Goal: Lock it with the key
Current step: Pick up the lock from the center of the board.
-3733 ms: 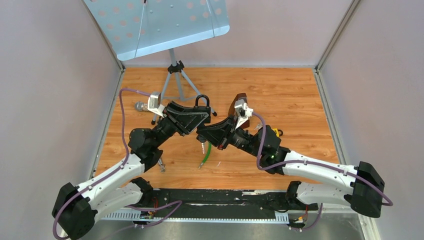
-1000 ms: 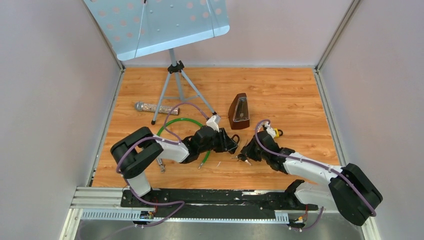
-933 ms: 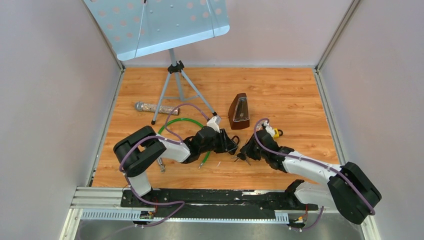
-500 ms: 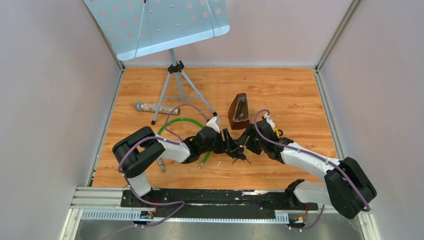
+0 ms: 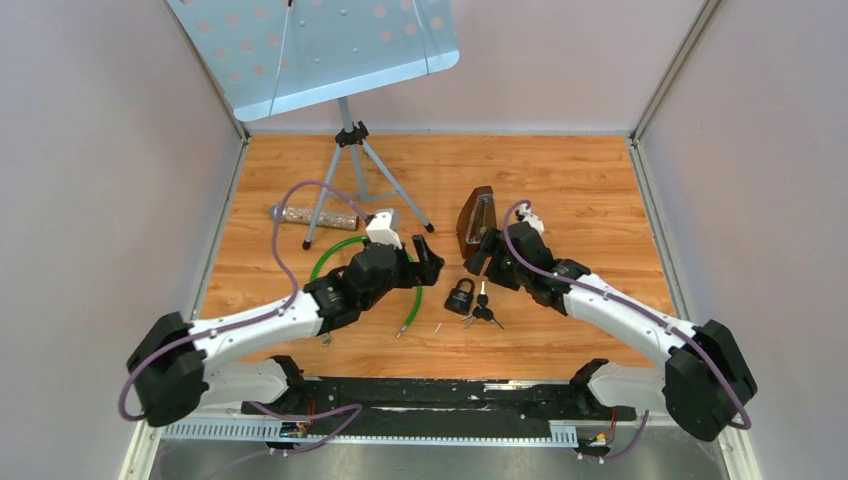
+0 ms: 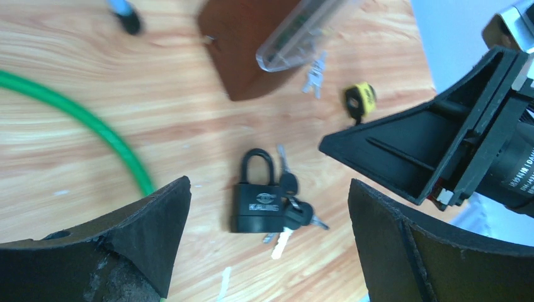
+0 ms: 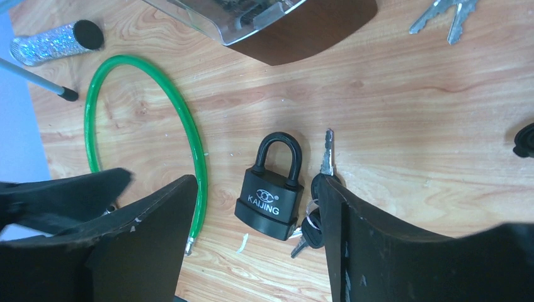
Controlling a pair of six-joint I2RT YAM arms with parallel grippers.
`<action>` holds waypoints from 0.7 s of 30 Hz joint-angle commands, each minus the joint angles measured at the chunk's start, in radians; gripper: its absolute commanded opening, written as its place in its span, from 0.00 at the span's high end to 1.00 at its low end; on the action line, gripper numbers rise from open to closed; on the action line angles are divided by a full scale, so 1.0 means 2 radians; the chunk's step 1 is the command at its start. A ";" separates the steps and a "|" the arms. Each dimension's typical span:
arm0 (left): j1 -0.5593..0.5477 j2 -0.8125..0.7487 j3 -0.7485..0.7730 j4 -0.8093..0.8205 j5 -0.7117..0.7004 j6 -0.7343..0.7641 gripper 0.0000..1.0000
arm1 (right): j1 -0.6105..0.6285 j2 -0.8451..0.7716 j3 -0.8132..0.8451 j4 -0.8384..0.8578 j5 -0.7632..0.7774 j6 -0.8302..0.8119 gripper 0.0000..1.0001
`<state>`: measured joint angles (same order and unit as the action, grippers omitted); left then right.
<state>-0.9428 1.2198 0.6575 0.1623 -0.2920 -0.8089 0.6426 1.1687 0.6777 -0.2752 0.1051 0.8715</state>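
A black padlock (image 5: pixel 460 297) lies flat on the wooden table, its shackle seated in the body. A bunch of black-headed keys (image 5: pixel 483 312) on a ring rests against its right side. My left gripper (image 5: pixel 428 256) hovers up and to the left of the lock, open and empty. My right gripper (image 5: pixel 478 254) hovers just above the lock, near the metronome, also open and empty. The left wrist view has the padlock (image 6: pixel 258 202) and keys (image 6: pixel 295 211) below the open gripper (image 6: pixel 267 185). From the right wrist, the padlock (image 7: pixel 269 202) and keys (image 7: pixel 313 217) lie under the open gripper (image 7: pixel 257 182).
A brown metronome (image 5: pixel 478 222) stands just behind the right gripper. A green cable loop (image 5: pixel 345 252) lies left of the lock. The music stand's tripod (image 5: pixel 350 140) and a glitter microphone (image 5: pixel 300 214) sit at the back left. A small yellow item (image 5: pixel 549 265) lies to the right.
Both grippers have opened and drawn back from the padlock and keys, which now lie free on the table. The left arm pulled back left, the right moved toward the metronome.
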 commanded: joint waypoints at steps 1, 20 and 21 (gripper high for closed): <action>-0.001 -0.094 0.006 -0.166 -0.146 0.040 0.00 | 0.050 0.055 0.067 -0.002 0.017 -0.041 0.31; 0.006 -0.324 -0.048 -0.468 -0.234 -0.091 0.00 | 0.154 0.384 0.319 -0.089 0.108 -0.120 0.51; 0.007 -0.329 -0.049 -0.467 -0.234 -0.081 0.00 | 0.156 0.393 0.327 -0.093 0.108 -0.126 0.53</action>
<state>-0.9363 0.6113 0.5541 -0.7185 -0.7063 -0.9180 0.9401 1.9057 1.2491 -0.4183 0.2790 0.6964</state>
